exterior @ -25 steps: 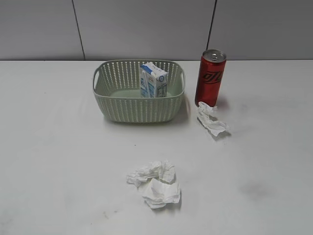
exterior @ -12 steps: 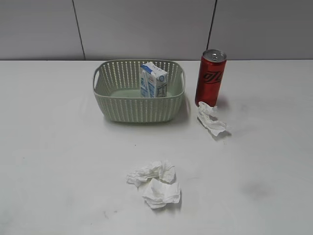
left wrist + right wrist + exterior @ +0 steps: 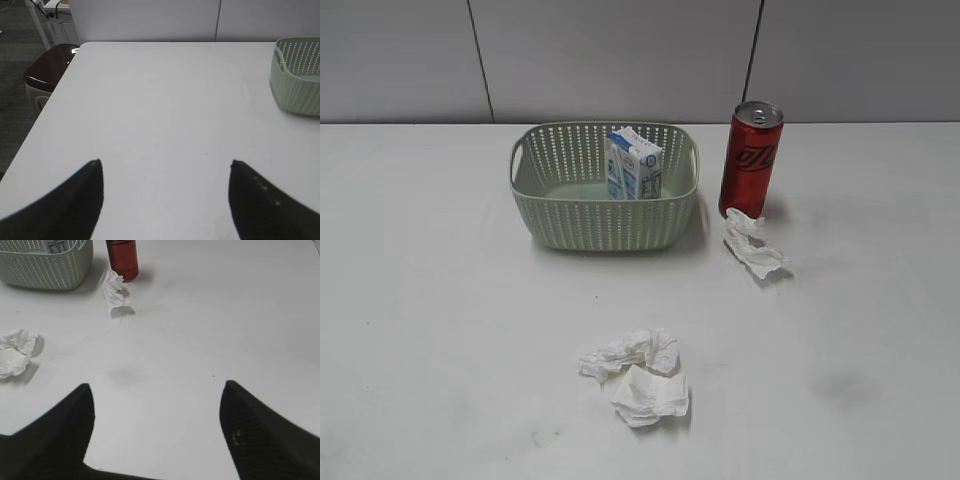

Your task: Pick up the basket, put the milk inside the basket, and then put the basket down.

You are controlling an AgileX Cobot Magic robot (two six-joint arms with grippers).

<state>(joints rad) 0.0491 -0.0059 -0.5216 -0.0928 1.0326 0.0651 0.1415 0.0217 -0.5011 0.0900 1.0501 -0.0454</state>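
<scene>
The pale green basket [image 3: 604, 215] stands on the white table at the back middle. The blue-and-white milk carton [image 3: 634, 164] stands upright inside it, toward the right. The basket's left end shows in the left wrist view [image 3: 298, 80] and its front wall in the right wrist view [image 3: 47, 267]. My left gripper [image 3: 166, 162] is open and empty over bare table, far left of the basket. My right gripper [image 3: 156, 386] is open and empty over bare table, in front and right of the basket. Neither arm shows in the exterior view.
A red soda can [image 3: 750, 160] stands right of the basket, also in the right wrist view [image 3: 122, 259]. A crumpled tissue [image 3: 752, 245] lies before the can. Another crumpled tissue pile [image 3: 638, 377] lies at front middle. A dark bin [image 3: 47, 70] stands off the table's left edge.
</scene>
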